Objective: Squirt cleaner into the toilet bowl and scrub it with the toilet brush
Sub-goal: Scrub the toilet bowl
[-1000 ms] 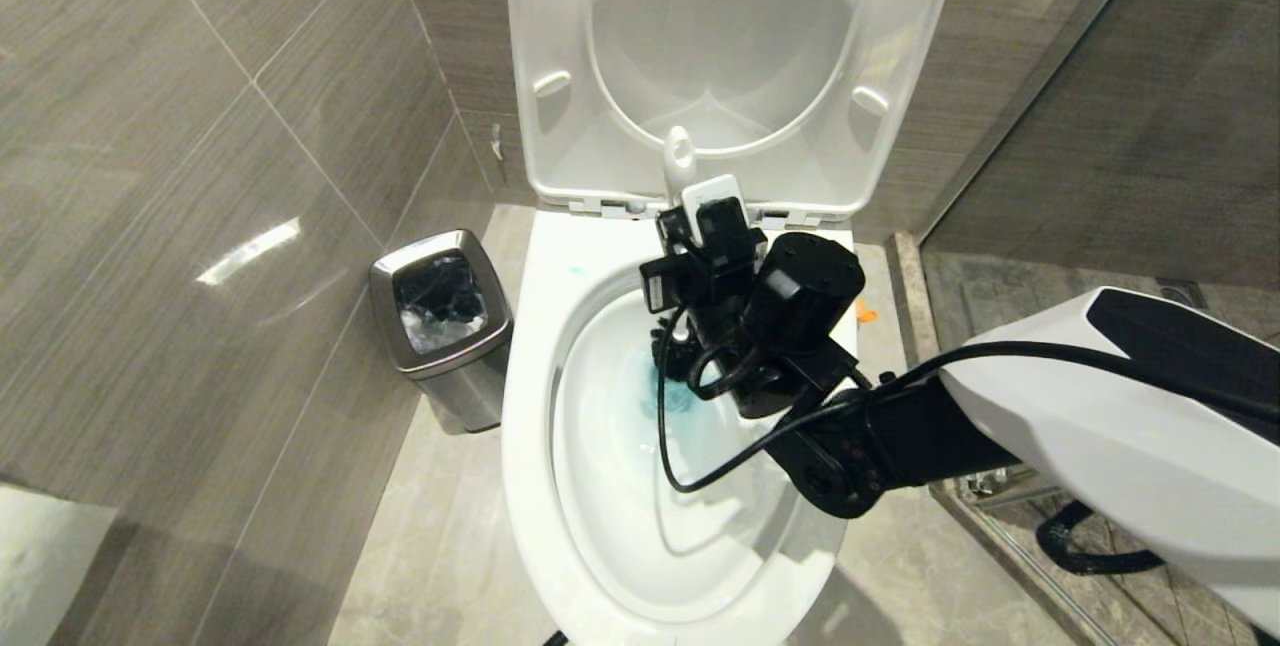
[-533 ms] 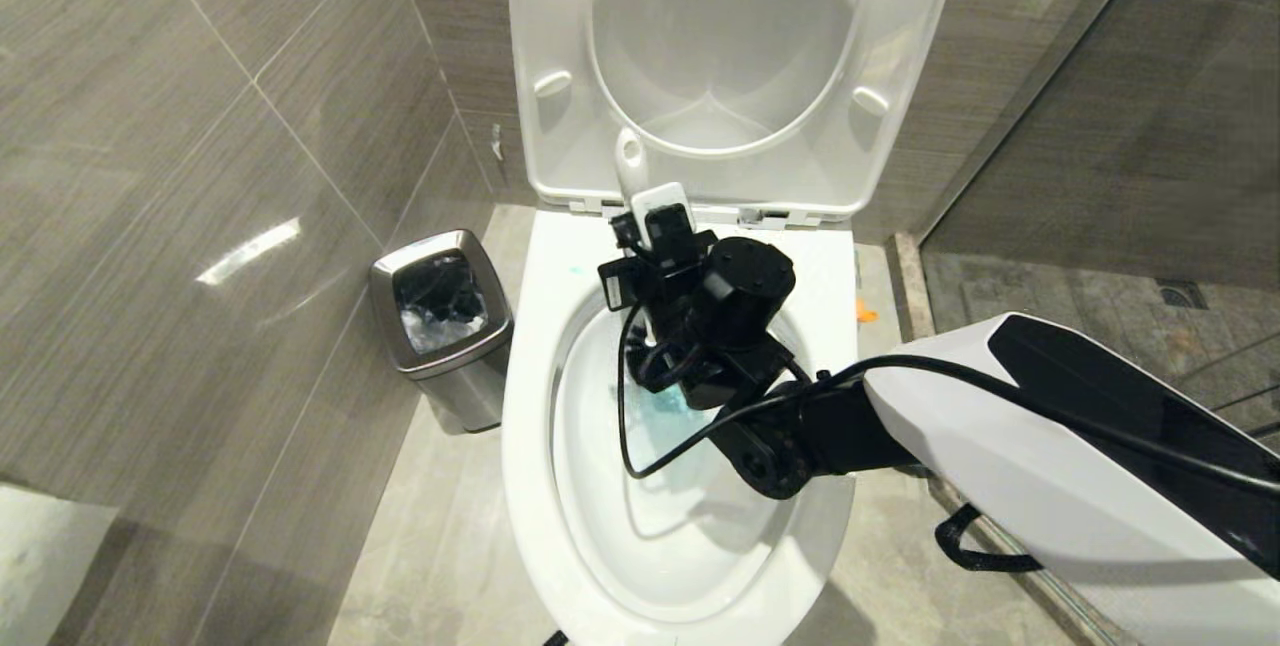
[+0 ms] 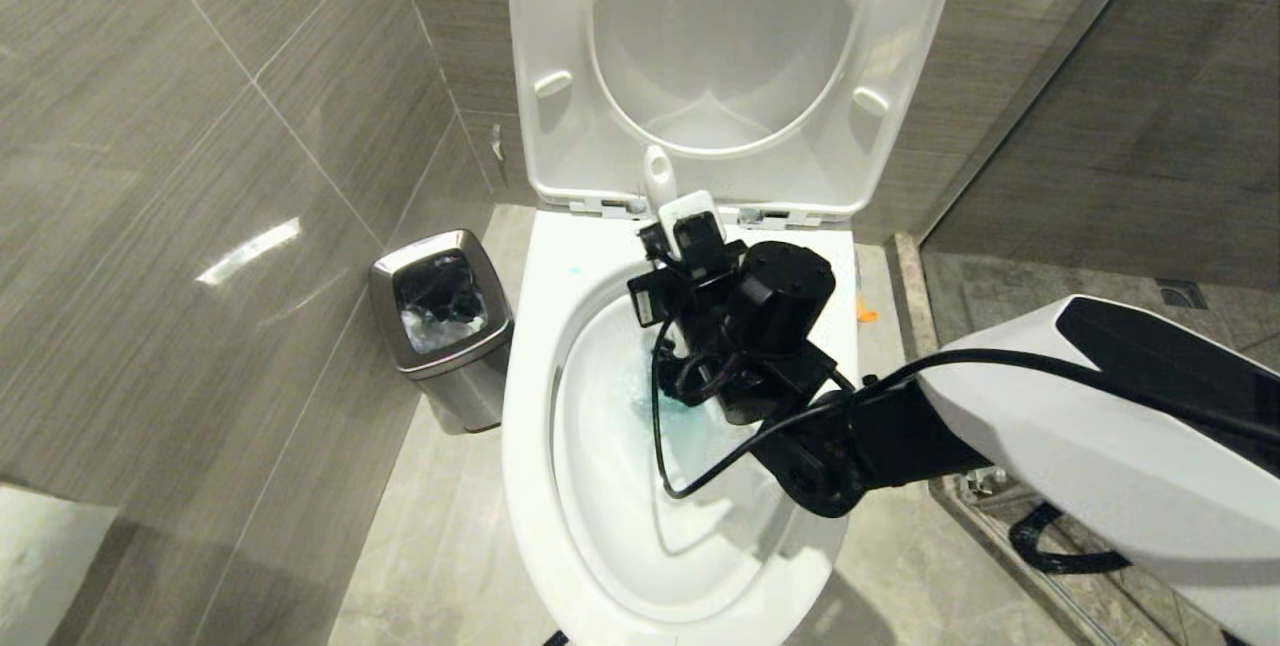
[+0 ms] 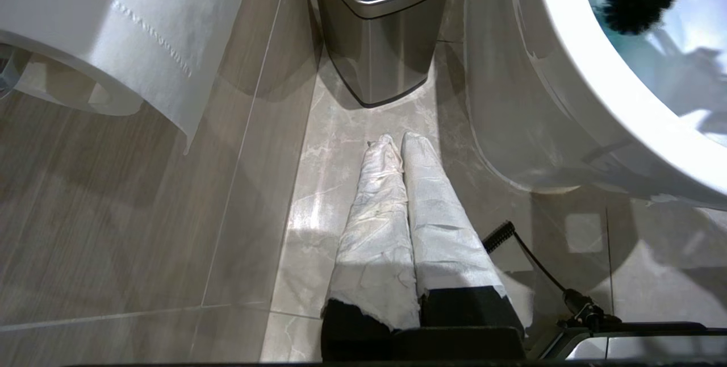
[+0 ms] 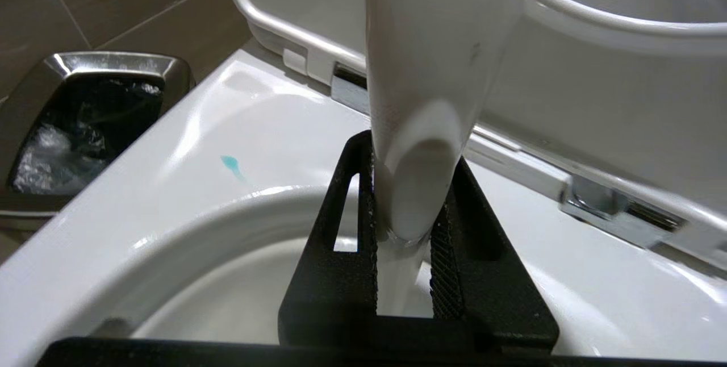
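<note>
Your right hand point(image 5: 403, 230) is clamped on the toilet brush point(image 5: 420, 100) handle, bristles down in the toilet bowl point(image 3: 530, 346); left hand point(image 4: 397, 145) closed, empty, above the floor.

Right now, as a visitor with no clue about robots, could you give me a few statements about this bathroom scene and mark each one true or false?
1. The right gripper is clamped on the toilet brush handle. True.
2. The toilet seat and lid are closed over the toilet bowl. False: both stand raised.
3. The brush's black bristle head sits inside the bowl, by the cleaner. True.
4. The steel bin stands on the robot's right of the bowl. False: it is on the left.
5. The left gripper holds the brush. False: it is shut, holding nothing, above the floor.
</note>
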Robot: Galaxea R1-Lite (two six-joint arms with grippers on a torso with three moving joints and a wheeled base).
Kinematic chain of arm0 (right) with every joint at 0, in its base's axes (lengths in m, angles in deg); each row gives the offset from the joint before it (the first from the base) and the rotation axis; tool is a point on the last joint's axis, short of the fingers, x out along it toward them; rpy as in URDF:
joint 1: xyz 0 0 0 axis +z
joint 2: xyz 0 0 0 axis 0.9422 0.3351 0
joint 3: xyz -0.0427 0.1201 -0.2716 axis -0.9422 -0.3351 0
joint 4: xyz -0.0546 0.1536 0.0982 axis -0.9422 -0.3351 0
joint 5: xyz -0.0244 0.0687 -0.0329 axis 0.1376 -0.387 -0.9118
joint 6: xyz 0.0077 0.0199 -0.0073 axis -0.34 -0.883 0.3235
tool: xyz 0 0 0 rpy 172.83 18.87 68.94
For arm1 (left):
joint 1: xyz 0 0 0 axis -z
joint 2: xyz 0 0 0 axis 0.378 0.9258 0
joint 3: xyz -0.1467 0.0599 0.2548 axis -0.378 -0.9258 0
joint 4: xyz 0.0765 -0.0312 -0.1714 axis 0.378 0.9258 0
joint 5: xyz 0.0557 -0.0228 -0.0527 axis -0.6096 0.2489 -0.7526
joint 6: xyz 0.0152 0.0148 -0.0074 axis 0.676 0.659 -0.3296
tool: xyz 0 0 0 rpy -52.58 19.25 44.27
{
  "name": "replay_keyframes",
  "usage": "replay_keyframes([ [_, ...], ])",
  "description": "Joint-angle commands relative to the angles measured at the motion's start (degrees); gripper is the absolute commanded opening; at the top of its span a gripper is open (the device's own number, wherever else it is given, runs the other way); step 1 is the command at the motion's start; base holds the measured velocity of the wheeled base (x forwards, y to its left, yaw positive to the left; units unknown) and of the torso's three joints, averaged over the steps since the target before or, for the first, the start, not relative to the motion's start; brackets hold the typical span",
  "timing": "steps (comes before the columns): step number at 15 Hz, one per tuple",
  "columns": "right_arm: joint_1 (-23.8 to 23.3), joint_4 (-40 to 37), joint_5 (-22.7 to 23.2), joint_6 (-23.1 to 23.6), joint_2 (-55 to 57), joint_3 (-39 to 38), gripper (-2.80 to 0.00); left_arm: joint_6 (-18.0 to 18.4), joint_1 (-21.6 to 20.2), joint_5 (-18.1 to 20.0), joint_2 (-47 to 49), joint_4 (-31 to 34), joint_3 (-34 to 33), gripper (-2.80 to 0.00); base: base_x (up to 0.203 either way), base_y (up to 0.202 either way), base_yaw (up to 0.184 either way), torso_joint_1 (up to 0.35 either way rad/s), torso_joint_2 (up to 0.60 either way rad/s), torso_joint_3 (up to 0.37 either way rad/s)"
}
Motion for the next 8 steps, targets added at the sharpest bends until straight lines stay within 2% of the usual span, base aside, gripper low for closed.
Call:
replay_keyframes([
  [1,0.0,0.7,-0.1,0.2,-6.9,-8.0,-2.80,-0.1,0.0,0.0,0.0,0.0,0.0,-2.80,0.000,0.000,0.000,0.000,0.00,0.000],
  [3,1.2,1.2,-0.1,0.1,-9.4,-12.9,-2.80,0.0,0.0,0.0,0.0,0.0,0.0,-2.80,0.000,0.000,0.000,0.000,0.00,0.000],
  [8,8.6,1.5,-1.6,-2.6,-6.5,-12.9,-2.80,-0.1,0.0,0.0,0.0,0.0,0.0,-2.80,0.000,0.000,0.000,0.000,0.00,0.000],
])
